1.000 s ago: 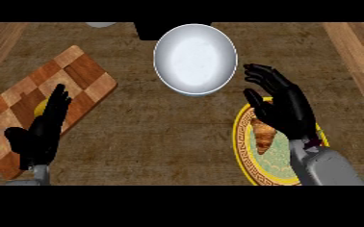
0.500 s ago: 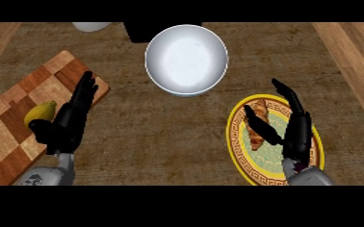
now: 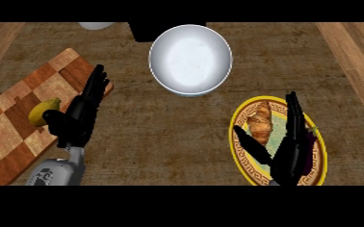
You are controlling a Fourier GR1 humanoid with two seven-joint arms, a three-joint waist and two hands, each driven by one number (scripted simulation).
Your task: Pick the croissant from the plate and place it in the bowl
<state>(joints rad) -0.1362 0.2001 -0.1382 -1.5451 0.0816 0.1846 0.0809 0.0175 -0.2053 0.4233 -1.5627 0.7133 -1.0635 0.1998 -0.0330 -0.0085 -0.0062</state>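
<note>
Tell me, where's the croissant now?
The croissant lies on the yellow-rimmed plate at the head view's lower right, close beside the right hand.

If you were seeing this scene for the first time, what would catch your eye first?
The big white bowl at top centre stands out first. Next comes the yellow-rimmed plate at lower right, where the croissant lies between the open right hand's thumb and fingers. At left, the left hand hovers over a chequered board.
</note>
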